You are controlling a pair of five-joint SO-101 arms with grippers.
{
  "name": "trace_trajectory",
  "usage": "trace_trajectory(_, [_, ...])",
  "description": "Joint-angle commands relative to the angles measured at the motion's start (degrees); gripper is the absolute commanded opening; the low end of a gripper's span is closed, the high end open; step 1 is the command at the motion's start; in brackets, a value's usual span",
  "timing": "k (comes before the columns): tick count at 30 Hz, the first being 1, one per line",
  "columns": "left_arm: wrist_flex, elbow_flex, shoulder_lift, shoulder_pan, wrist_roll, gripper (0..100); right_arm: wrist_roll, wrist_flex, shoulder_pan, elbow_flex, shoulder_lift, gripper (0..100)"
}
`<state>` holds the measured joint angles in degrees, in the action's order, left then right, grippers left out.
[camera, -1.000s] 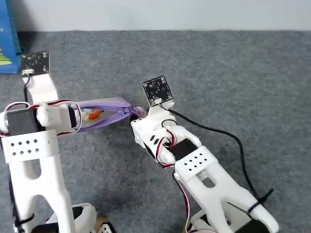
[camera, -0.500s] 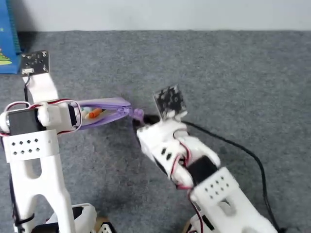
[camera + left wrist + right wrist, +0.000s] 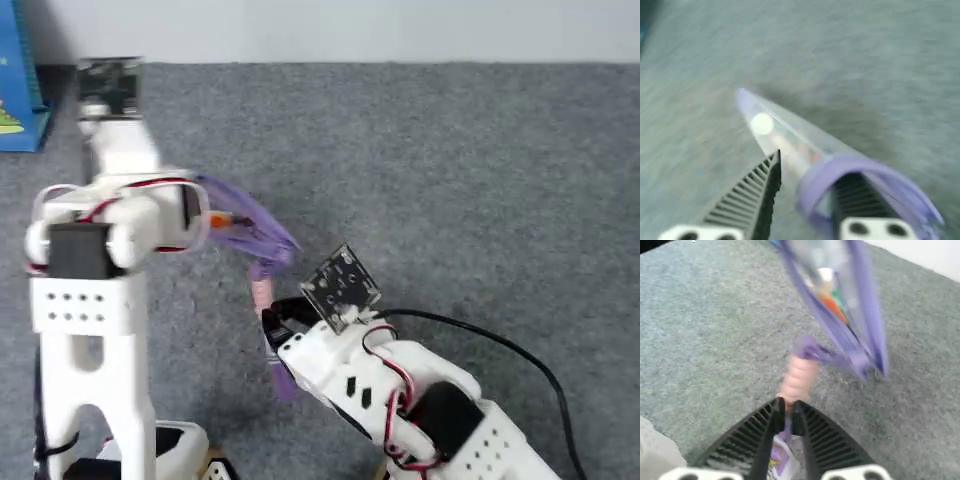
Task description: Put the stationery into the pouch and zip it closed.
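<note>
Left gripper (image 3: 807, 167) raised, claw part open and opening, one finger inside the rim of the pouch (image 3: 245, 228), which hangs slanted off the table (image 3: 480, 180) with stationery (image 3: 832, 307) inside, right gripper (image 3: 788, 404) angled up at it, claw nearly closed, pinching the pink zipper pull (image 3: 797, 376).

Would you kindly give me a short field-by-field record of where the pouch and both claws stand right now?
pouch: purple, see-through, hanging between the two claws
stationery: orange and white pieces inside the pouch
left claw: part open and opening at one end of the pouch
right claw: shut on the pink zipper pull at the other end
zip: cannot tell how far it is closed
surface: grey mat
</note>
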<state>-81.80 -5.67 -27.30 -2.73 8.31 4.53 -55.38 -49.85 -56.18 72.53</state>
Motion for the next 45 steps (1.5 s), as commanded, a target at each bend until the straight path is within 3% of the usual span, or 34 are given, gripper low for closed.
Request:
trace_trajectory(1, [5.2, 2.7, -1.2, -8.9, -0.6, 20, 1.7, -2.7, -0.7, 0.4, 4.4, 0.8])
trace_trajectory(8, [7.5, 2.7, -1.3, -20.7, -0.8, 20, 2.9, -10.4, 0.3, 0.3, 15.3, 0.8])
trace_trajectory(17, [7.4, 2.3, -1.3, -18.9, -0.8, 20, 2.8, -16.7, 6.7, 0.3, 22.9, 0.8])
trace_trajectory(21, [5.1, 2.3, -1.5, -18.5, -0.8, 20, 2.9, -21.6, 13.8, 0.3, 22.9, 0.9])
trace_trajectory(28, [-2.4, 2.2, -1.4, -12.1, -4.4, 20, 2.0, -28.2, 27.3, 0.3, 22.9, 8.6])
trace_trajectory(37, [-8.4, 2.2, -1.8, 0.2, -4.8, 20, -5.6, -27.2, 39.4, -8.6, 22.8, 0.8])
trace_trajectory(45, [-11.8, 2.2, -1.8, 8.8, -4.8, 20, -8.0, -26.7, 42.3, -8.7, 13.4, 0.8])
